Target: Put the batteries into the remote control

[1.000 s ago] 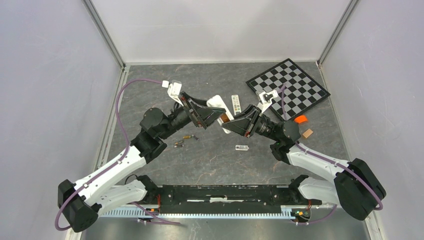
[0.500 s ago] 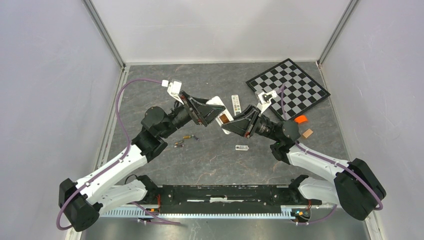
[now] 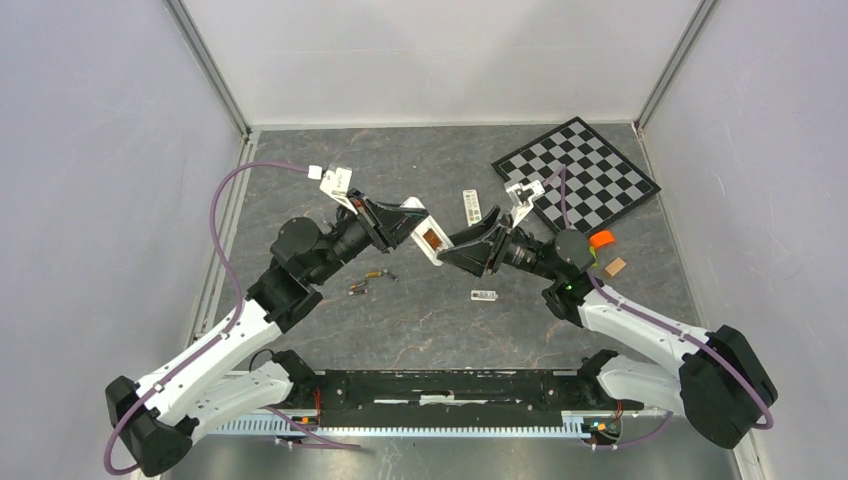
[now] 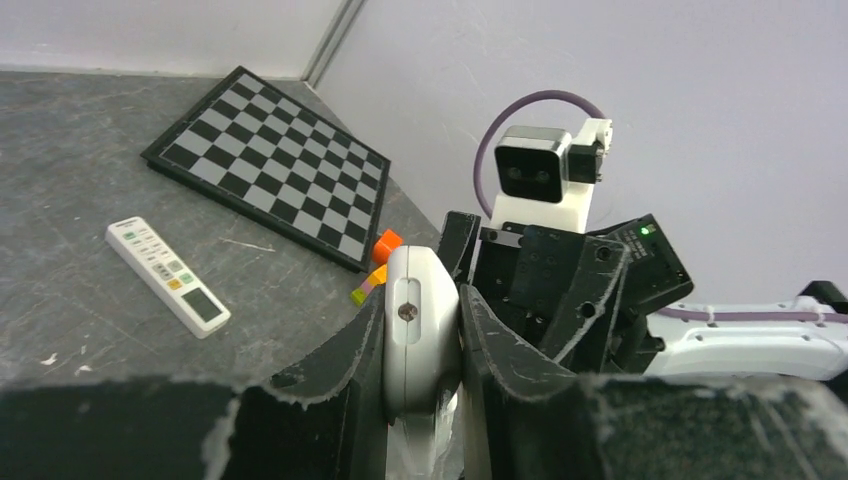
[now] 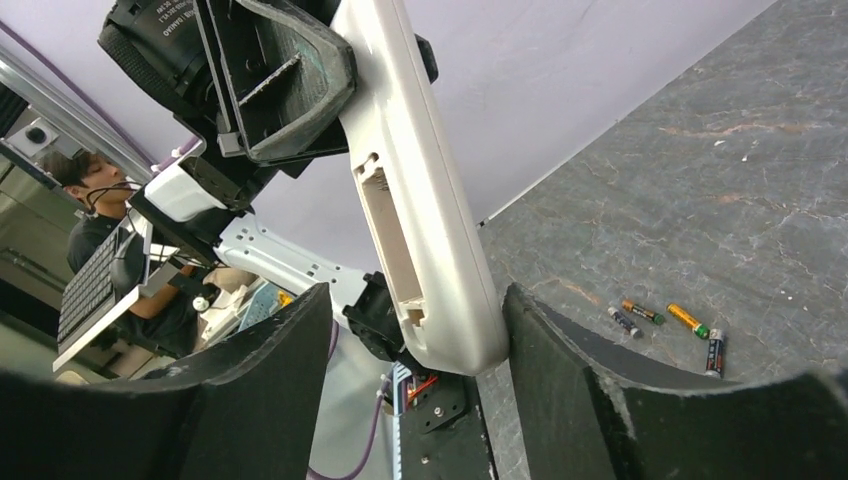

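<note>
The white remote control [image 3: 428, 238] hangs above the table's middle, its open battery compartment [image 5: 385, 230] facing the right wrist camera with nothing in it. My left gripper [image 3: 412, 226] is shut on the remote [image 4: 420, 320], one finger pressing each flat side. My right gripper [image 3: 452, 250] stands open around the remote's lower end [image 5: 440, 300]; a wide gap shows on one side, and the other finger sits close to it. Several batteries [image 3: 373, 279] lie loose on the table below the left arm; in the right wrist view these batteries [image 5: 665, 325] sit far beneath the remote.
A second, smaller remote [image 3: 472, 208] lies near the chessboard [image 3: 575, 178] at the back right. A small white cover piece [image 3: 484, 295] rests in front of the right arm. An orange block [image 3: 600, 238] and a tan block [image 3: 615, 266] lie by the right arm.
The left gripper has closed on the remote and the right gripper has opened off it. The remote has shifted a little left with the left arm.
</note>
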You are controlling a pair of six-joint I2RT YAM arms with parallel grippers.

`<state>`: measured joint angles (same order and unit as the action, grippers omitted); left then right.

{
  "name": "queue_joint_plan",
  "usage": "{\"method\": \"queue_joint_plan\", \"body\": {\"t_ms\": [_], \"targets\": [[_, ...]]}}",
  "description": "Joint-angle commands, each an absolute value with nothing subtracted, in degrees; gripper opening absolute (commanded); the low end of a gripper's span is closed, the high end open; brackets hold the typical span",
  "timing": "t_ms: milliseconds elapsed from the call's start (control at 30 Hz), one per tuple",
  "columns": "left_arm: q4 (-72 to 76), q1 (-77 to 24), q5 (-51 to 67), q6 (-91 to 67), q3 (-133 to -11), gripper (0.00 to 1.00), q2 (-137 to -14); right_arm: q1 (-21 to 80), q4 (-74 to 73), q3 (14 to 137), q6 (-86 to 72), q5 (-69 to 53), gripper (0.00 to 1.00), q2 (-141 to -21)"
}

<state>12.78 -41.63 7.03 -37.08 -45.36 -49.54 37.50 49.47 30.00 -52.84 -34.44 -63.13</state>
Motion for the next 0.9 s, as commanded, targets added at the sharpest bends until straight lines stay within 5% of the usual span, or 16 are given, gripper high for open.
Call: {"method": "queue_joint_plan", "body": {"t_ms": [0,200,400,867], "targets": [[8.0,-41.1,1.5,-30.7,-46.7,0.02,-49.3,37.6,57.7,29.9,-55.1,-33.1,0.71,-64.0],[-3.5,-41.0,-10.8,-27.5,-50.9,0.02,-48.9,37.6,44.3,32.4,-48.1,-25.8,0.77,-62.7],[-17.2,-41.0,-27.7,-26.1,-56.8,0.02,-51.8,39.9,24.9,37.0,-39.8,-11.8,0.70,-67.3],[-27.3,-40.6,-40.0,-25.8,-59.4,0.02,-48.9,57.5,2.6,66.1,-17.9,11.5,0.59,-101.5]]}}
